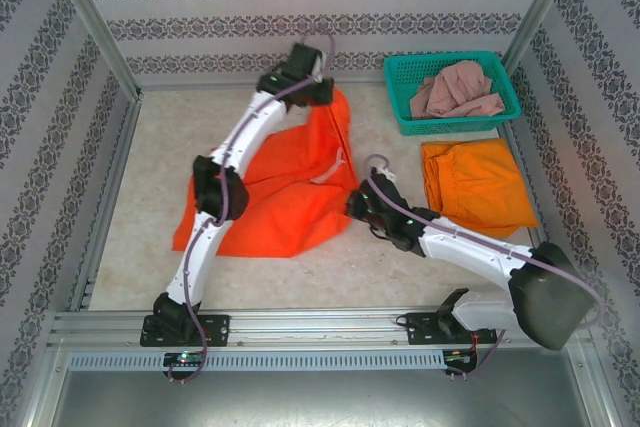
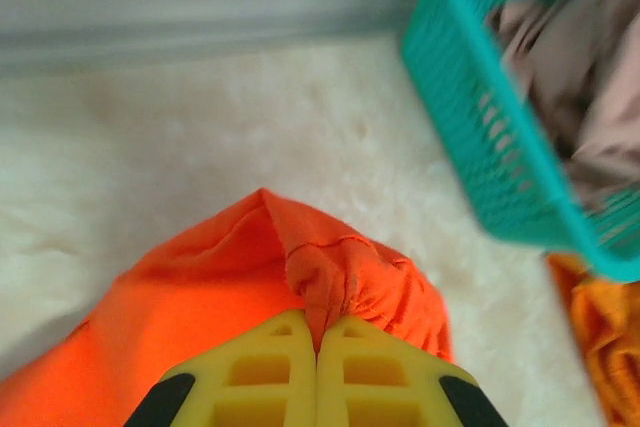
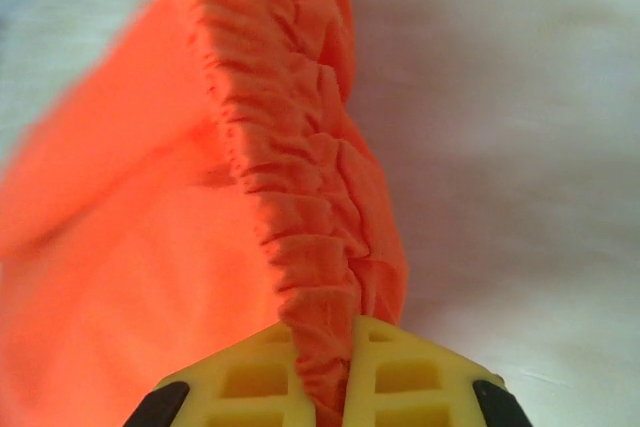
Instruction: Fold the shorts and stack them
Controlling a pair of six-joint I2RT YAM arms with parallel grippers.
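From above, the red-orange shorts [image 1: 275, 192] lie spread mid-worktop, with the left gripper [image 1: 322, 97] at their far edge and the right gripper [image 1: 353, 205] at their right edge. The yellow-orange shorts [image 1: 478, 187] lie folded at the right, and the pink shorts [image 1: 458, 90] sit in the teal basket [image 1: 400, 112] at the far right. At the left wrist, the jaws pinch bunched red-orange fabric. At the right wrist, the jaws pinch the gathered waistband.

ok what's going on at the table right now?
Both arms are working the red-orange shorts. The left gripper is shut on a bunched edge at the far side, and the right gripper is shut on the gathered waistband nearer the bases. The yellow-orange shorts lie flat on the right, apparently folded. The pink shorts sit crumpled in the teal basket.
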